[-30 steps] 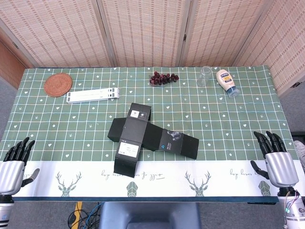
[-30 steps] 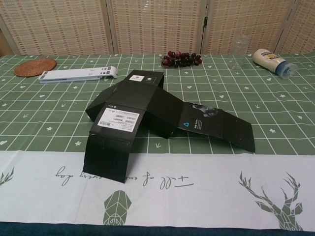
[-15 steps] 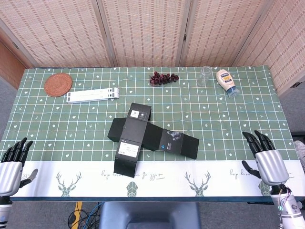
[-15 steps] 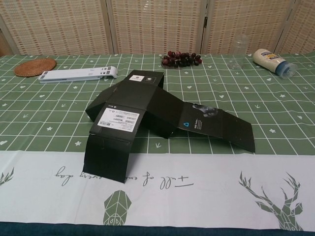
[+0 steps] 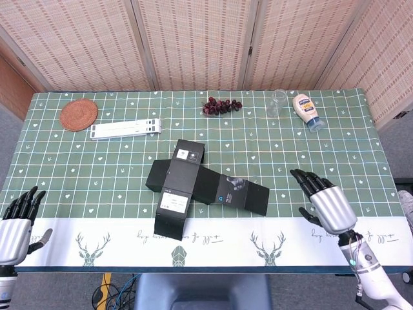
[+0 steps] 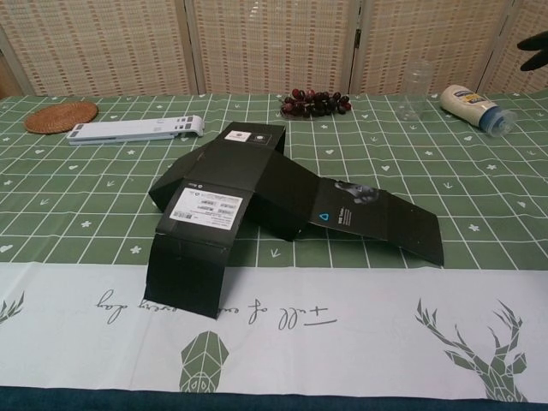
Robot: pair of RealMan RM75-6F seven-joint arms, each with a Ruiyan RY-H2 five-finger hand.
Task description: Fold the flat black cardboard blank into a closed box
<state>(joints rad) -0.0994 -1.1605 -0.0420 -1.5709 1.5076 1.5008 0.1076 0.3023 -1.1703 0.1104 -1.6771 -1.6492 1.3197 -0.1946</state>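
The black cardboard blank (image 5: 197, 186) (image 6: 257, 205) lies in the middle of the table, cross-shaped, its centre slightly raised and its flaps spread flat. A white label sits on its near flap. My right hand (image 5: 326, 200) hovers to the right of the blank's long right flap, fingers apart, holding nothing; only a dark fingertip (image 6: 533, 47) shows at the chest view's top right edge. My left hand (image 5: 16, 218) is at the table's near left corner, fingers spread, empty and far from the blank.
At the back stand a round woven coaster (image 5: 79, 114), a white folded stand (image 5: 126, 128), a bunch of dark grapes (image 5: 221, 105), a clear glass (image 5: 277, 103) and a lying mayonnaise bottle (image 5: 306, 111). The tablecloth (image 5: 84, 168) is green-checked with a white front strip.
My right hand has moved left and forward over the table toward the blank's right flap. The left hand has not moved. The blank has not moved.
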